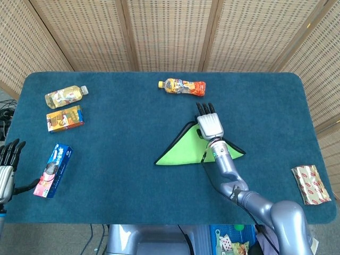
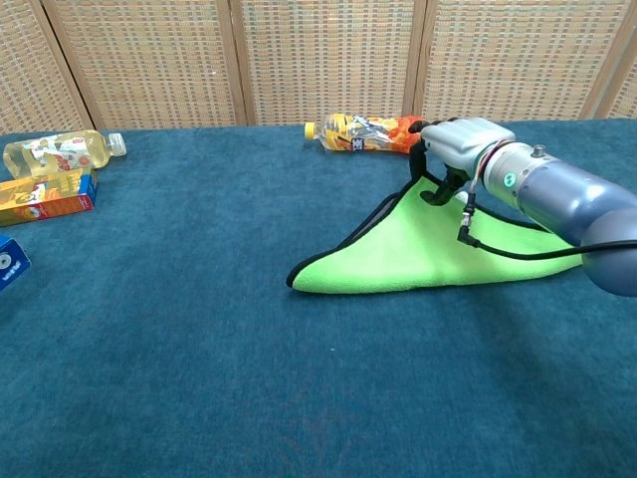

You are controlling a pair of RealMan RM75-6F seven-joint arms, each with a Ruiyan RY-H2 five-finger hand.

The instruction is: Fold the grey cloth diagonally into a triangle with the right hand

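Note:
The cloth (image 1: pixel 180 152) (image 2: pixel 418 254) lies folded as a triangle on the blue table, bright green inside with a dark edge. Its long side faces me and its apex points away. My right hand (image 1: pixel 210 123) (image 2: pixel 460 139) hovers over that apex; in the chest view its dark fingers curl down around the corner and seem to pinch it. The forearm crosses the cloth's right part and hides it. My left hand (image 1: pixel 6 167) is held above table height by the table's left edge with fingers spread, holding nothing.
An orange drink bottle (image 1: pixel 182 86) (image 2: pixel 363 132) lies just beyond the right hand. At the left are a yellow bottle (image 1: pixel 65 95), an orange box (image 1: pixel 65 118) and a blue biscuit box (image 1: pixel 53 170). A snack packet (image 1: pixel 311 184) lies at the near right.

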